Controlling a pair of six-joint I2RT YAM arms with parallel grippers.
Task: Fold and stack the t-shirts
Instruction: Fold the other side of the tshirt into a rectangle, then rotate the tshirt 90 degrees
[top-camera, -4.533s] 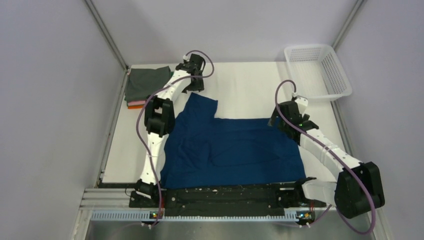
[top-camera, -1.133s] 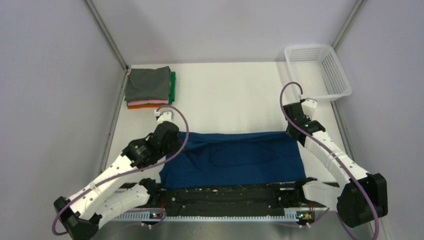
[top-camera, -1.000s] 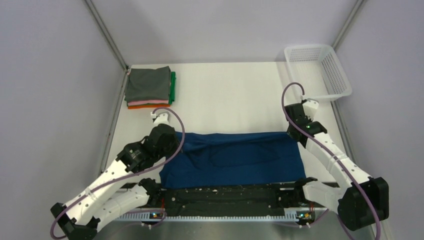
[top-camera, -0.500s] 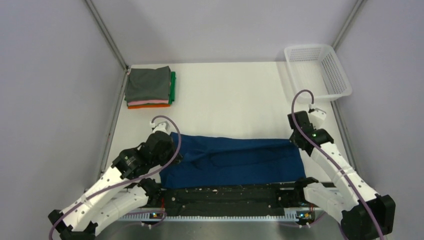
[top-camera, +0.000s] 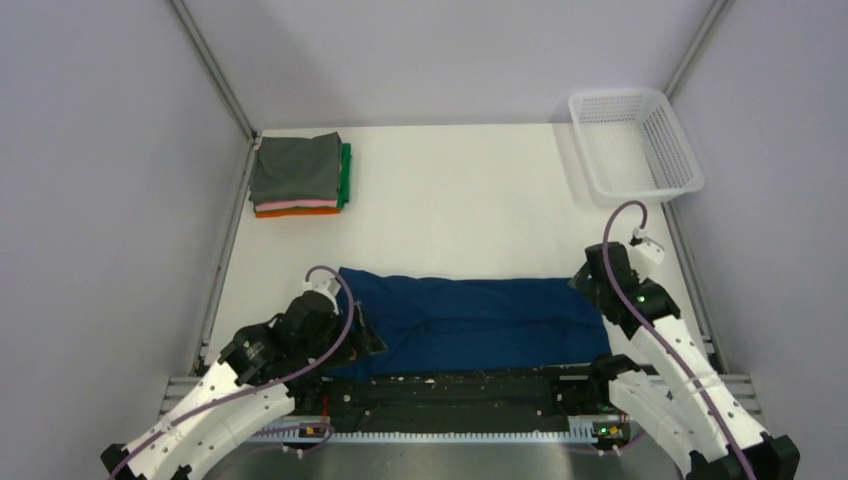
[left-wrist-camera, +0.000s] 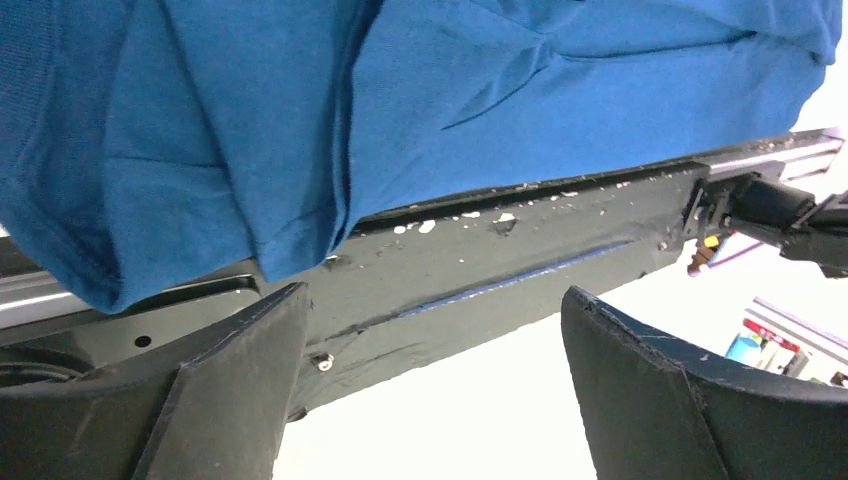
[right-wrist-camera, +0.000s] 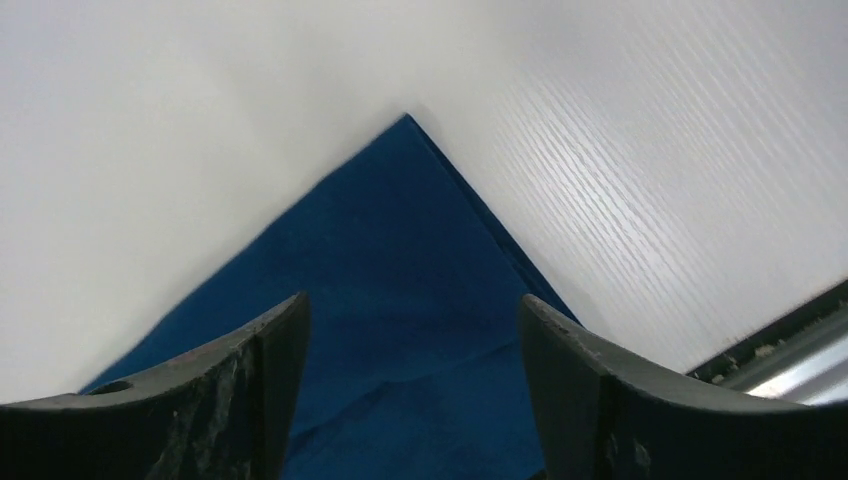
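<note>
The navy blue t-shirt (top-camera: 470, 315) lies folded into a long narrow band along the table's near edge, against the black rail (top-camera: 450, 385). My left gripper (top-camera: 368, 338) is open at the band's left end; in the left wrist view its gripper (left-wrist-camera: 432, 293) holds nothing, and the shirt (left-wrist-camera: 400, 120) hangs over the rail (left-wrist-camera: 520, 265). My right gripper (top-camera: 590, 285) is open over the band's right far corner; in the right wrist view the gripper (right-wrist-camera: 410, 300) straddles the shirt's corner (right-wrist-camera: 400, 210) without gripping it. Folded t-shirts (top-camera: 297, 178), grey on top, are stacked at the far left.
A white mesh basket (top-camera: 640, 150) stands at the far right corner. White table surface (top-camera: 460, 200) stretches between the stack, the basket and the navy band. Frame posts run along both side walls.
Both arms drew the shirt's far edge toward the near edge, narrowing it into a band. Both grippers then opened and let the cloth go.
</note>
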